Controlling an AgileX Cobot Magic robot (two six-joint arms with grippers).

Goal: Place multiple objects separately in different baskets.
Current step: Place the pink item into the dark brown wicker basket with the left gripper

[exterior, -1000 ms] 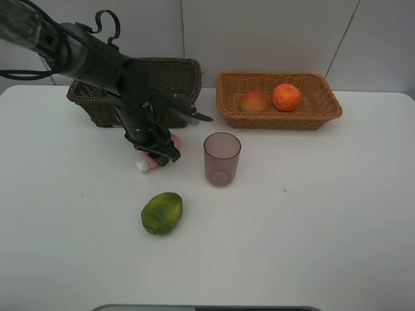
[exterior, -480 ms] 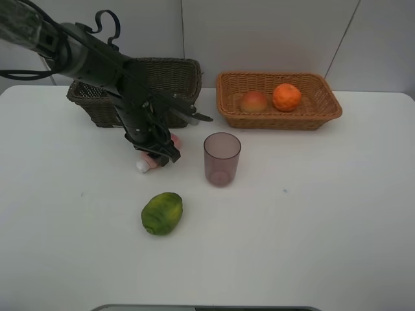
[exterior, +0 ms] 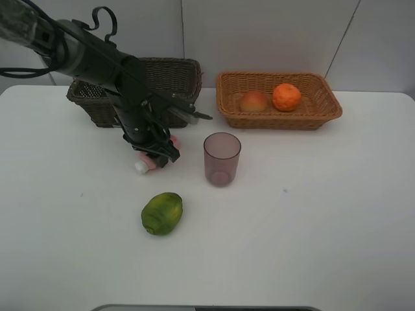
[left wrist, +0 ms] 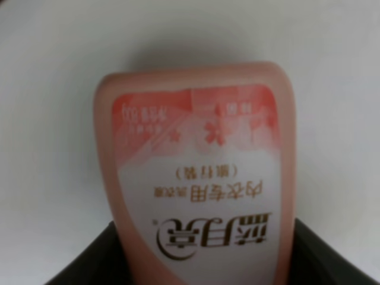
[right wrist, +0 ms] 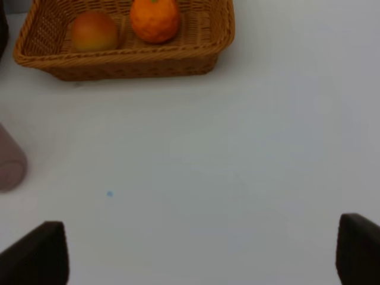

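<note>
Ringing the clamped pink tube (left wrist: 196, 178): dark basket (exterior: 174, 72), purple cup (exterior: 222, 159), green fruit (exterior: 162, 212).

A white table (exterior: 311, 233) fills most of the frame, evenly lit, with only soft shadows. Along the top runs a pale panelled wall (exterior: 272, 32) (one vertical seam (exterior: 181, 29) at upper centre, a slanted one at upper right). A grey strip (exterior: 207, 308) edges the bottom centre.
</note>
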